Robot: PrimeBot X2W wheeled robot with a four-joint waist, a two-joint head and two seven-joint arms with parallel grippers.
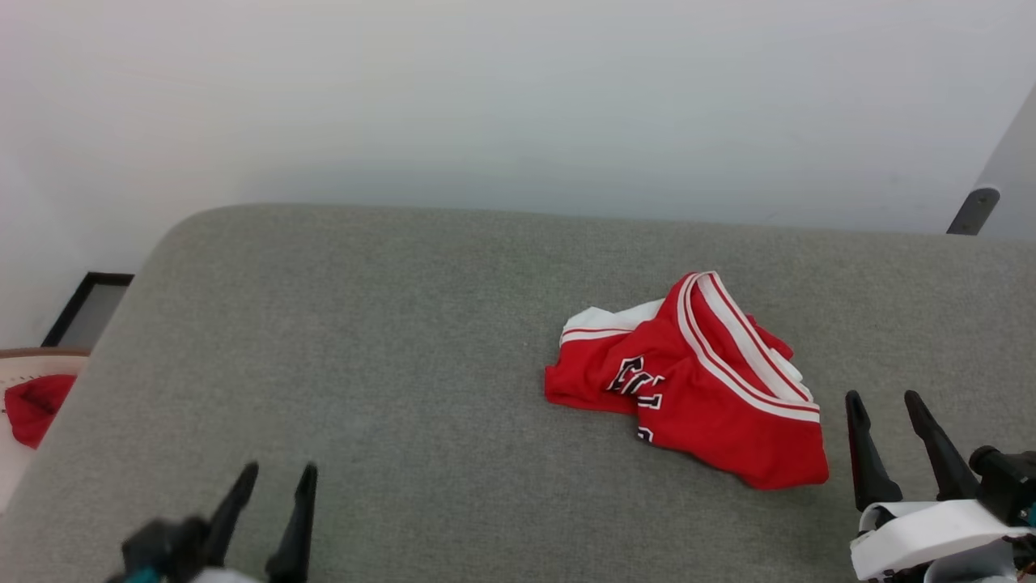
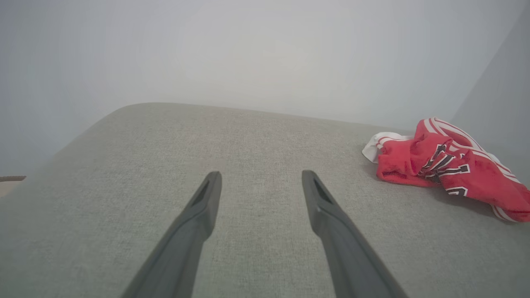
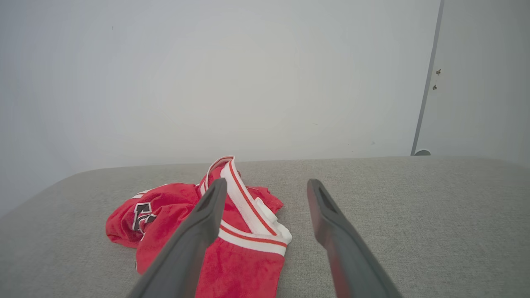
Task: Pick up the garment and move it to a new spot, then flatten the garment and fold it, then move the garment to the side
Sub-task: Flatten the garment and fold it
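Right end effector [image 1: 882, 398] just right of crumpled garment [image 1: 712, 413]

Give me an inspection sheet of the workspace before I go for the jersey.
Surface: grey fabric pad, bare apart from the garment.
Job's things: garment, red with white trim, crumpled in a heap on the pad's right half.
Clutter: small red cloth off the pad's left edge.
Tools: left tool open over bare pad; right tool open beside the garment, not gripping it.
Cables: nothing seen.
Surroundings: pale wall behind; dark frame far left.
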